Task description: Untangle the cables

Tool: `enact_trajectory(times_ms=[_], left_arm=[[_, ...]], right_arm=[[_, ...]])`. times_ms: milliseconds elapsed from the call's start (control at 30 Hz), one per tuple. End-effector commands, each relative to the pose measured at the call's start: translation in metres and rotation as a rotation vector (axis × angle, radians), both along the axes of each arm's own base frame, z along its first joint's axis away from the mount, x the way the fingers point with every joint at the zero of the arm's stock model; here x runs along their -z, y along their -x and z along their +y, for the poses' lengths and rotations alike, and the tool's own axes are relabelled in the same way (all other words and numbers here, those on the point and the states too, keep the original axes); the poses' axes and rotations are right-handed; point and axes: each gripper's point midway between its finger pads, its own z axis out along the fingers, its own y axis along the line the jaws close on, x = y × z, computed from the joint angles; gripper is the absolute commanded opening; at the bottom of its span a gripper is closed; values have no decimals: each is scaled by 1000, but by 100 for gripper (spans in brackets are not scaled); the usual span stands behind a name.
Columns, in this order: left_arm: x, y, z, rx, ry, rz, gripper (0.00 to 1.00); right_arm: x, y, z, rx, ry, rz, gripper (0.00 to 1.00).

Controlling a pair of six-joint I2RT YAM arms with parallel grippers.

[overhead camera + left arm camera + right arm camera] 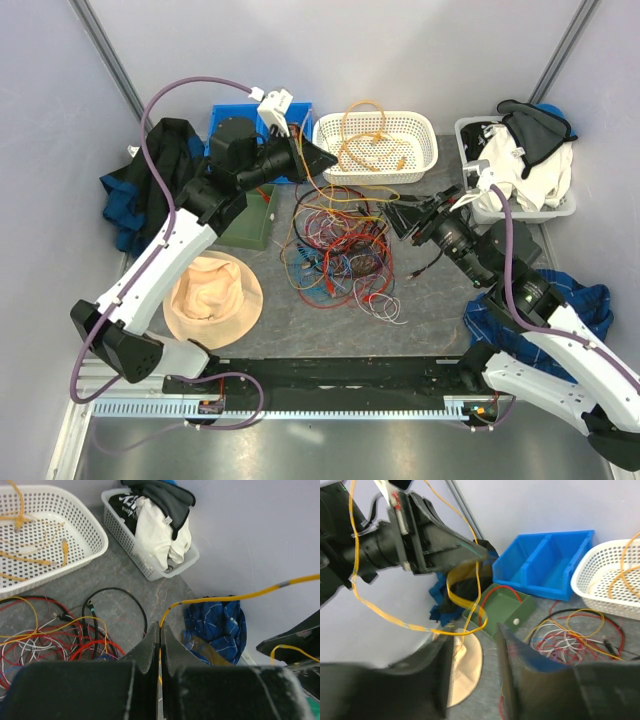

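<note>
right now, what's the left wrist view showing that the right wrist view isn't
Only left wrist: the clothes basket and the blue plaid cloth. Only right wrist: the blue bin, the green tray, the tan hat and the open right jaws. Both: the white mesh basket, the cable tangle, and the yellow cable pinched in the shut left jaws.
</note>
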Motion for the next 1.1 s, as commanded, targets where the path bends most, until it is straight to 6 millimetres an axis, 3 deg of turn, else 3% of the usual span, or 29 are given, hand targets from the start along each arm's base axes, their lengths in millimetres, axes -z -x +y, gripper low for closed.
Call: enact_trajectory(times_ms=[0, 67, 100, 167, 200, 233, 267, 433, 500, 533, 567, 633, 667, 733, 767, 800, 833, 867, 900, 933, 967, 1000, 1033, 1067], left_arm=[[-7, -2, 0, -7, 13, -21, 2], [-16, -14, 2, -46, 10, -42, 2], [-5, -25, -4, -54, -6, -17, 2], [-17, -37, -9, -64, 8, -29, 2], [-2, -52, -18, -65, -11, 5, 2], [-17, -58, -21, -68, 11, -18, 2], [-17, -70, -23, -86, 12, -14, 2], [-10, -138, -38, -150, 25, 7, 2], [0, -164, -32, -190, 22, 17, 2], [-8, -174, -29, -208, 40, 2, 2], [18, -199, -26, -244, 21, 37, 2], [19, -223, -13, -285, 39, 29, 2], [44, -242, -12, -307, 28, 56, 2], [57, -260, -8, -335, 40, 64, 2], [66, -270, -2, -360, 42, 69, 2], [88, -284, -3, -368, 40, 87, 2], [90, -291, -1, -376, 50, 82, 2], [98, -297, -2, -385, 48, 82, 2], [123, -307, -6, -384, 30, 98, 2], [122, -311, -9, -380, 36, 82, 2], [129, -315, -11, -373, 30, 78, 2], [144, -320, -12, -375, 16, 86, 4], [144, -322, -12, -373, 18, 78, 9], [147, -323, -14, -366, 14, 70, 16]], right_arm=[[-16, -3, -4, 30, -32, -53, 56], [-16, -5, -8, 55, -32, -54, 58], [-16, -10, -13, 91, -33, -55, 59], [-15, -20, -19, 153, -14, -56, 59], [-17, -27, -19, 179, -4, -54, 58], [-22, -35, -24, 235, -3, -65, 58], [-24, -42, -25, 260, 4, -73, 58], [-28, -91, -15, 387, 76, -48, 58], [-23, -121, -15, 436, 77, -23, 58], [-20, -133, -16, 443, 70, -12, 57], [-15, -152, -26, 467, 64, 3, 57], [6, -189, -24, 478, 26, 80, 57], [14, -207, -35, 510, 22, 103, 57], [38, -243, -32, 543, 47, 148, 56], [44, -258, -41, 573, 51, 163, 55], [59, -280, -35, 574, 64, 192, 55], [66, -292, -37, 583, 63, 210, 55], [52, -306, -42, 603, 43, 193, 55], [87, -326, -40, 620, 95, 259, 57], [94, -336, -40, 627, 108, 272, 61], [74, -350, -43, 636, 95, 248, 69], [116, -366, -40, 642, 168, 332, 73], [121, -374, -43, 655, 194, 343, 76], [106, -382, -44, 665, 178, 321, 80]])
